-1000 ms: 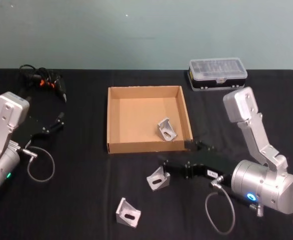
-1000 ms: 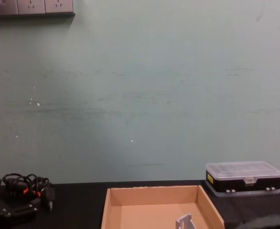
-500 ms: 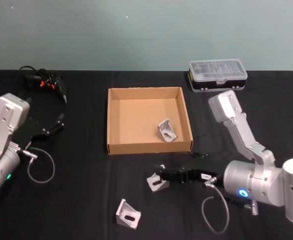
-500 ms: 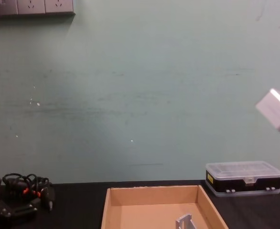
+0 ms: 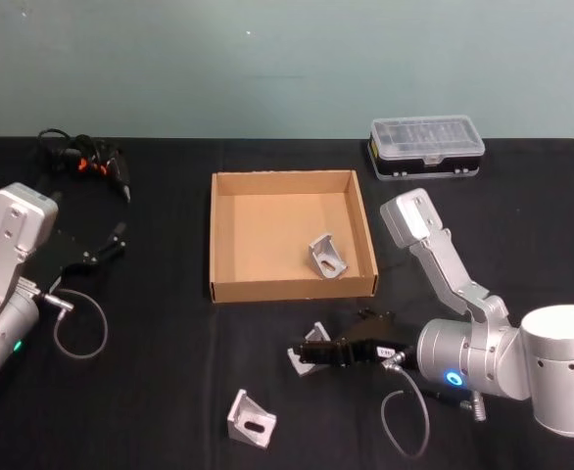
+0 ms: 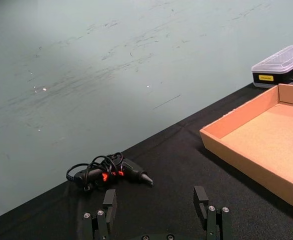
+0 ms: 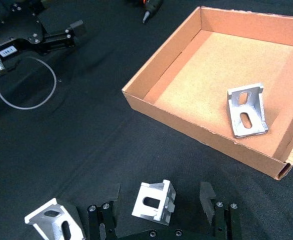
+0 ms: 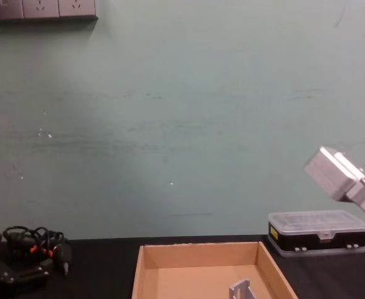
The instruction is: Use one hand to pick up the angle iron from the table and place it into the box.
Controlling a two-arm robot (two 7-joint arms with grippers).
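Right wrist view: right hand [image 7: 156, 196] low over the surface [image 7: 86, 140], jaws spread either side of the angle iron [image 7: 154, 201], not yet clenched. Step: grasp. Next, as judged: close squarely, lift, clear the box [image 7: 186, 120] wall. Left hand [image 6: 155, 196] parked, jaws spread. Versus 1 s ago: right arm swung leftward, hand dropped around the angle iron.

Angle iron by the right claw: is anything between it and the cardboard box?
Only bare table and the box's low near wall lie between. The open right gripper straddles the angle iron, so lifting over the wall should do.
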